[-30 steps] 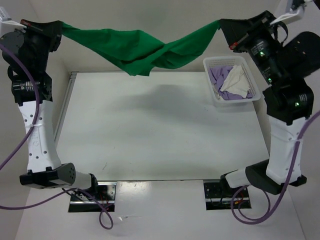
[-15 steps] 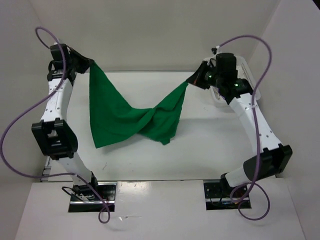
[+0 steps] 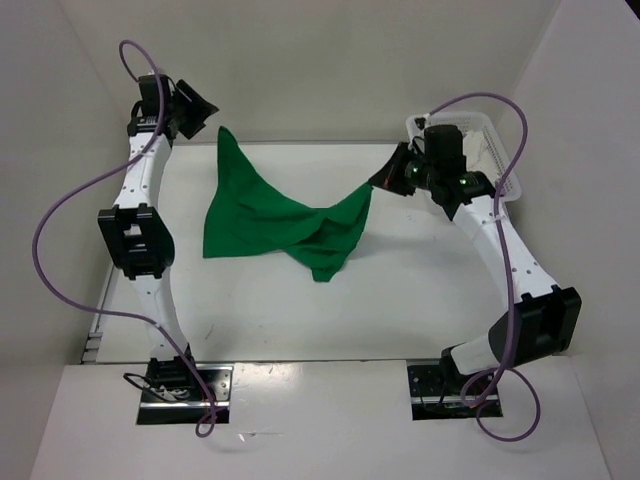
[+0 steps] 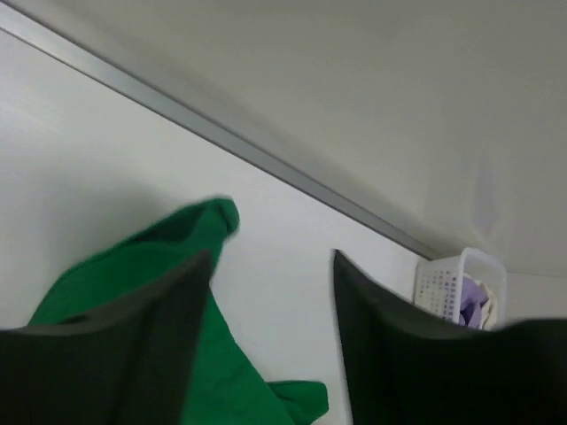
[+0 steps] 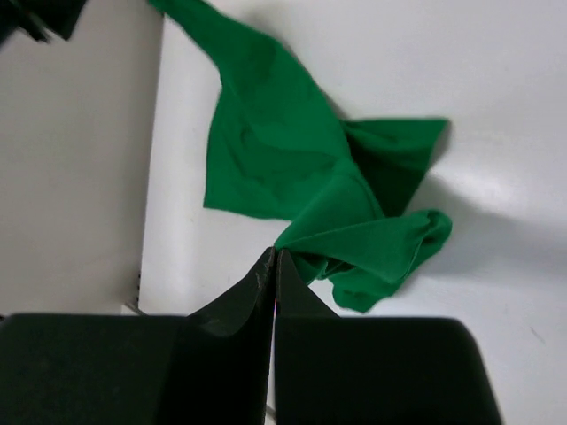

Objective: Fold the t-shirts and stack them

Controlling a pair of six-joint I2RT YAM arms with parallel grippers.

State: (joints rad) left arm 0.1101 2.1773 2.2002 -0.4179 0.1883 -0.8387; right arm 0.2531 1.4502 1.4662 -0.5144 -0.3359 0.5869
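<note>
The green t-shirt (image 3: 275,215) lies rumpled and twisted on the white table (image 3: 400,300), with one corner still lifted at its right end. My right gripper (image 3: 383,180) is shut on that corner; the right wrist view has the closed fingertips (image 5: 275,258) pinching the cloth (image 5: 275,168). At the back left, my left gripper (image 3: 204,108) hangs open above the shirt's pointed far corner, touching nothing. In its wrist view the gripper (image 4: 271,258) has bare table between its fingers, with the green t-shirt (image 4: 221,372) below. A lavender t-shirt (image 4: 469,299) shows in the basket.
A white mesh basket (image 3: 487,130) stands at the back right corner, partly behind my right arm, and shows as the basket (image 4: 443,282) in the left wrist view. Walls close in the table at the back and on both sides.
Both arms have come down and forward from holding the shirt stretched high. The left gripper has opened and let go of its corner; the shirt has dropped onto the table.
</note>
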